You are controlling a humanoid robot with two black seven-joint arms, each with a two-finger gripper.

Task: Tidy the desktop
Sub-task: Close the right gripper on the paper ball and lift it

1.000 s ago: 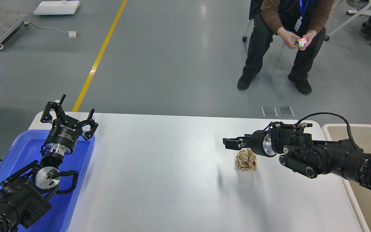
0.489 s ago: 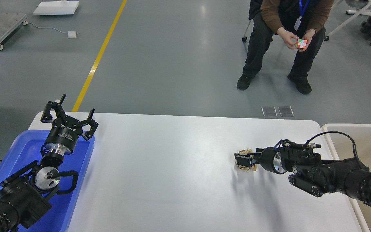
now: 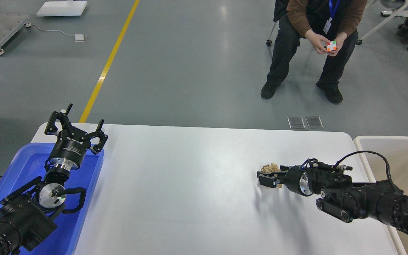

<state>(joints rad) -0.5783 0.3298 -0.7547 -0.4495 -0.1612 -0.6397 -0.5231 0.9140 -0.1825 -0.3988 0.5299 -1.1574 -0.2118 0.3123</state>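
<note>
The desktop (image 3: 190, 184) is a wide white tabletop with rounded corners. A crumpled brown paper ball (image 3: 270, 167) lies on its right part. My right gripper (image 3: 268, 179) reaches in from the right, low over the tabletop, with its dark fingers at the ball and hiding most of it. I cannot tell whether the fingers are pressed on the paper. My left gripper (image 3: 76, 122) is open and empty, held up over the far end of the blue tray (image 3: 83, 212) at the left edge.
A beige bin (image 3: 395, 148) stands against the table's right edge, behind my right arm. A seated person (image 3: 313, 35) handles a colour cube on the floor beyond the table. A yellow floor line (image 3: 108, 63) runs at far left.
My right gripper has come down and moved slightly right, from above the paper ball to right by it. The left arm has not moved.
</note>
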